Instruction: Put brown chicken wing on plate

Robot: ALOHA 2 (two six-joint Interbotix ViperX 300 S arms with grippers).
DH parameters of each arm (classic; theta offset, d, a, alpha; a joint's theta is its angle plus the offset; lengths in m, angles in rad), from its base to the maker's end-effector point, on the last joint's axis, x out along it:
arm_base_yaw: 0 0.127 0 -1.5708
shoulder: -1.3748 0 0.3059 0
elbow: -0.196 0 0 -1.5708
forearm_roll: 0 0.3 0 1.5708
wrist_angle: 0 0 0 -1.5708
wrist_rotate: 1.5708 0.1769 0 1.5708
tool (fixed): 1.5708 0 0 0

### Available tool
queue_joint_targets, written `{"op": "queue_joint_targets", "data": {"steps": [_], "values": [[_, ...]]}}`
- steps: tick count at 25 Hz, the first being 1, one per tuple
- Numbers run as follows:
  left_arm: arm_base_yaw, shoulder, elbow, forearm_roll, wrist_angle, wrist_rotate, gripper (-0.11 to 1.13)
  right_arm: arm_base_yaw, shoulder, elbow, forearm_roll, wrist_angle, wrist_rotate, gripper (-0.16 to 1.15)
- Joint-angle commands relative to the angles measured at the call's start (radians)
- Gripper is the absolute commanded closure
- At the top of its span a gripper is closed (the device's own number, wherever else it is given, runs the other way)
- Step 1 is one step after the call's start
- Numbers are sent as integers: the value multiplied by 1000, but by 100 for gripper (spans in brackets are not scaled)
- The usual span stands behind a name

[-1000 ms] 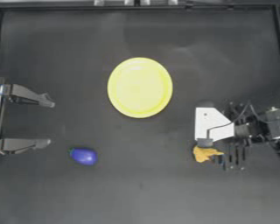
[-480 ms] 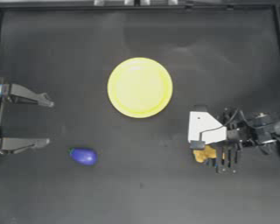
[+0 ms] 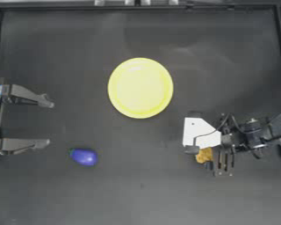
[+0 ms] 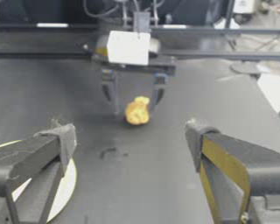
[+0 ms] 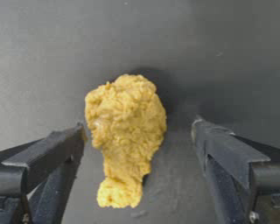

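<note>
Straddling the chicken wing (image 5: 126, 135) on the table at the plate's (image 3: 140, 88) 4 o'clock, right gripper (image 5: 136, 144) jaws apart. Centre it, then close gently. Left gripper (image 3: 46, 124) parked, spread.

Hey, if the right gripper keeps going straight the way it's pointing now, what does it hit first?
Most likely the brown chicken wing. The right gripper points down at it with its fingers open on either side of the piece, apparently not touching yet. Past the wing there is only the dark table.
</note>
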Motion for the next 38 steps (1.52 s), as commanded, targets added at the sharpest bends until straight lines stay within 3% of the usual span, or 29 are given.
{"op": "queue_joint_targets", "data": {"steps": [1,4,11,19,26,32,38], "values": [[3,3,-17,-3,-3,-2,-1,6,-2,-25,3,0,3,0],[5,3,-17,-2,-3,-2,-1,6,8,-31,3,6,0,9],[3,3,-17,-3,3,-2,-1,11,17,-51,3,35,0,62],[3,5,-17,-3,6,-2,-1,-2,-101,-72,-25,32,-6,62],[5,5,-17,-3,6,-2,-1,-117,-239,-89,-103,14,-28,62],[5,8,-17,-3,6,-2,-1,-195,-219,-161,-198,14,-86,62],[5,11,-17,-3,6,-2,-1,-256,-129,-270,-202,23,-193,62]]}}
